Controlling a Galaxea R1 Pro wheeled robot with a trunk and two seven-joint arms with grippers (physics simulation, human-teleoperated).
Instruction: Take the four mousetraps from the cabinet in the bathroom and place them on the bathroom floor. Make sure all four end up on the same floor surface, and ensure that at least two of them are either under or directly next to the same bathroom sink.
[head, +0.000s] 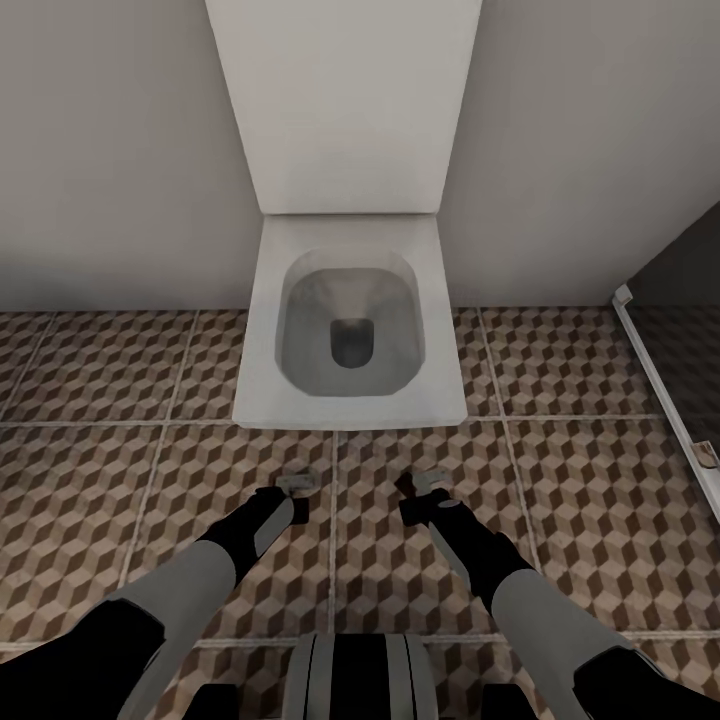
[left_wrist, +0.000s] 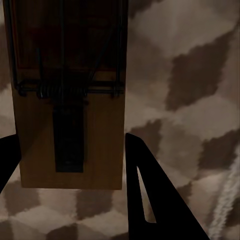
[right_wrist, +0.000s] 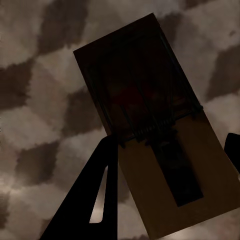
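From the head view, the bathroom floor (head: 120, 480) spreads out in large square tiles printed with a brown, beige and grey cube pattern, split by pale grout lines. It meets a plain pale wall (head: 110, 150) at the back. A white toilet (head: 258, 330) stands against that wall, boxy, with a squarish bowl open to the camera; the grey inside of the bowl holds nothing I can make out. At the far right a white strip (head: 655, 375) borders a darker floor area. Both arms reach down in front of the toilet. The left gripper (head: 293, 482) has a small pale flat piece at its fingertips, and the right gripper (head: 420, 486) carries something dark at its tip; neither item is clear at this size.

In the left wrist view, a left mousetrap (left_wrist: 70, 100) sits between the two dark fingers (left_wrist: 150, 195), a flat tan wooden board with a black wire spring across it and a dark bar down its middle. The fingers press its two long edges, clamped on it, with the patterned tiles behind.

In the right wrist view, a right mousetrap (right_wrist: 150, 130) lies tilted between the fingers (right_wrist: 95, 190), the same tan board with black wire and a faint red spot. The fingers grip its edges above the tiles.
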